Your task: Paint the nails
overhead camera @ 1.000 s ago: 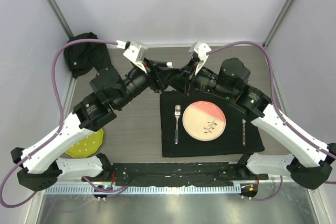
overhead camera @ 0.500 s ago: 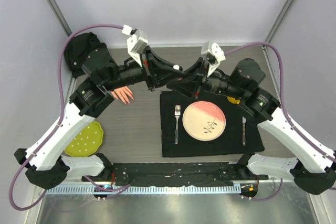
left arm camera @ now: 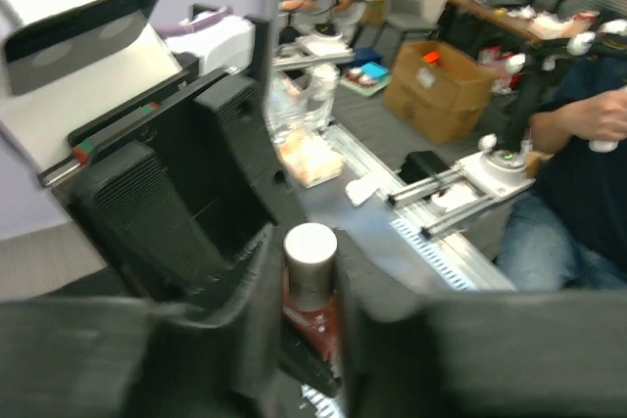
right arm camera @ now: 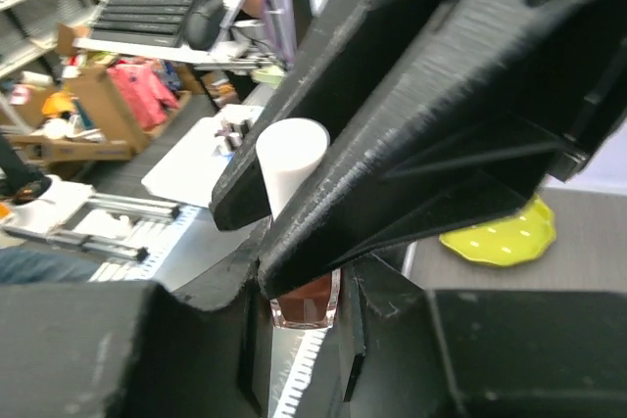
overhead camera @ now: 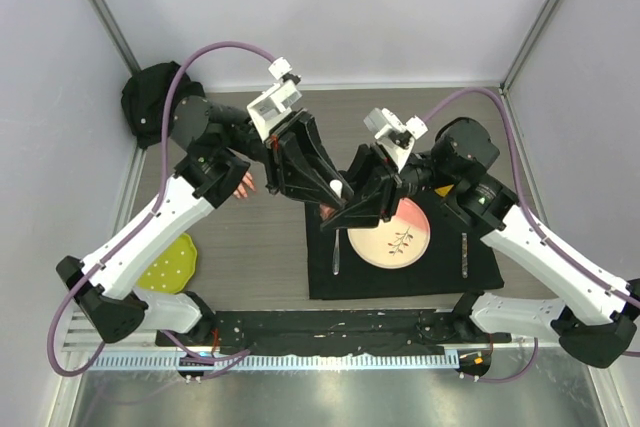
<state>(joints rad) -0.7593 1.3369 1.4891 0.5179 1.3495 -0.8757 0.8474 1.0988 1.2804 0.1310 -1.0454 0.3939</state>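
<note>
Above the surface (overhead camera: 255,247), your right tool (overhead camera: 335,217) clamps the bottle (right arm camera: 306,302) and your left tool (overhead camera: 330,187) pinches its cap (right arm camera: 291,163). Looks like uncapping; next, twist it off.

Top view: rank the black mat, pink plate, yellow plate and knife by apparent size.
1. black mat
2. pink plate and yellow plate: look alike, both partly covered by arms, so unranked
3. knife

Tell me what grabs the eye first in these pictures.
Both arms meet above the black mat, sharing one small polish bottle: the right gripper clamps its reddish glass body while the left gripper pinches the white cap. To the left, a pale mannequin hand peeks out from under the left arm, and a pink plate sits on the mat.
</note>
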